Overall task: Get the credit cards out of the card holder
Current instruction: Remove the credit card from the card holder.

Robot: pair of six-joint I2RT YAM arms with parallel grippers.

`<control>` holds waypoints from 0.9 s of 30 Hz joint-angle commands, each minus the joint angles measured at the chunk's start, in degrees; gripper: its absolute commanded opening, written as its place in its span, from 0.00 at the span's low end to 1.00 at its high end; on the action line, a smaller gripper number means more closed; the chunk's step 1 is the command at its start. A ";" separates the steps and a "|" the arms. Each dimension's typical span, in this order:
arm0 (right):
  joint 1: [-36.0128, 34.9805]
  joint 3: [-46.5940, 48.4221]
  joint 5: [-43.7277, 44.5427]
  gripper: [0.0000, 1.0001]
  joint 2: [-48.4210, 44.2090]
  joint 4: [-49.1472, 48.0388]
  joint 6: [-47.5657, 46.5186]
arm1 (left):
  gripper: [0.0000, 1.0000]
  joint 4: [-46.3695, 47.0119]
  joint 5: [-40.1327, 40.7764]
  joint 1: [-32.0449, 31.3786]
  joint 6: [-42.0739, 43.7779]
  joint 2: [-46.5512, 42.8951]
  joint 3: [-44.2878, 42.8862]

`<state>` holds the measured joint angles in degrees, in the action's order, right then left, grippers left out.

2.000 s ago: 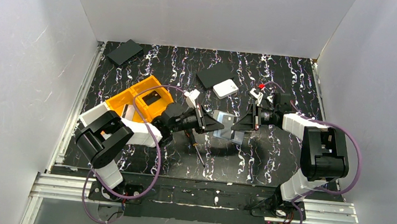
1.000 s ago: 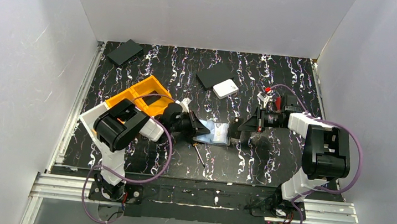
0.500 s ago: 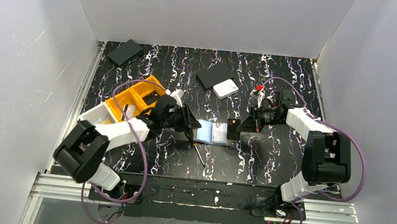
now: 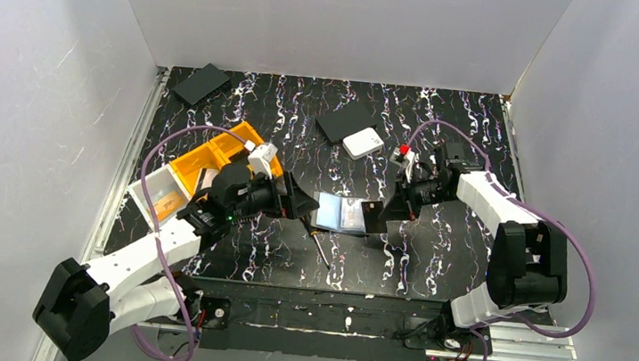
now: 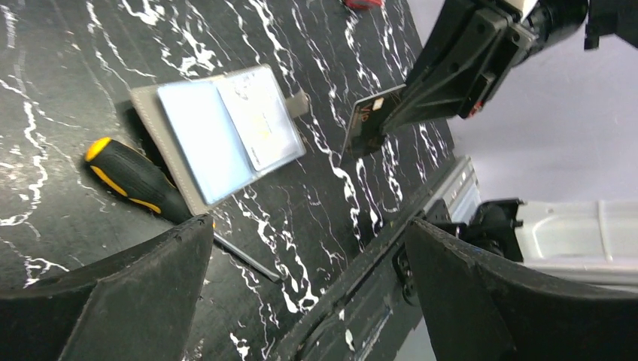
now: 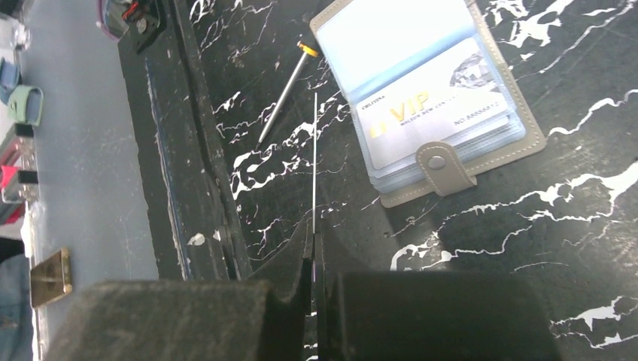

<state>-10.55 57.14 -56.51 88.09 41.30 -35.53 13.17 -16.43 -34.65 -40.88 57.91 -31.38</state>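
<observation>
The card holder (image 4: 341, 212) lies open and flat on the black marbled table, its taupe snap tab (image 6: 444, 167) at one edge. Its pale blue sleeves hold credit cards, the top one (image 6: 429, 113) printed VIP. My left gripper (image 4: 297, 203) hangs open just left of the holder, and its fingers (image 5: 113, 293) frame bare table with nothing between them. My right gripper (image 4: 387, 207) is shut on one dark credit card (image 5: 366, 124) just right of the holder. That card shows edge-on (image 6: 314, 165) in the right wrist view, raised off the table.
A yellow-and-black screwdriver (image 4: 320, 243) lies against the holder's near left corner. An orange bin (image 4: 211, 156) sits beside the left arm. A white square box (image 4: 362, 142) and flat black rectangles (image 4: 346, 119) (image 4: 202, 83) lie farther back. The table's front rail (image 6: 195, 150) runs close by.
My left gripper let go of the card holder's left edge, opened wide and drew back to the left. The holder now lies flat. The right gripper still grips its card beside the holder.
</observation>
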 commanded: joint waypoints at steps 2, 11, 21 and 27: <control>-1.88 2.95 -1.41 0.01 -0.91 7.27 -8.72 | 0.98 -0.95 -9.86 -0.27 2.76 1.35 -1.17; -6.87 4.90 -2.03 0.01 1.61 16.22 -18.92 | 0.98 -2.76 -7.32 -11.59 11.87 10.00 -10.28; -10.25 6.52 -2.83 0.01 4.30 23.49 -27.23 | 0.80 -3.54 -11.34 -15.27 16.88 22.41 -18.73; -10.64 7.42 -3.92 0.01 4.90 27.31 -30.96 | 0.67 -3.50 -14.09 -15.75 16.02 26.23 -20.49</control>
<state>-20.88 61.87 -57.80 92.42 63.77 -61.87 10.17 -27.20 -49.80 -25.82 83.48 -49.41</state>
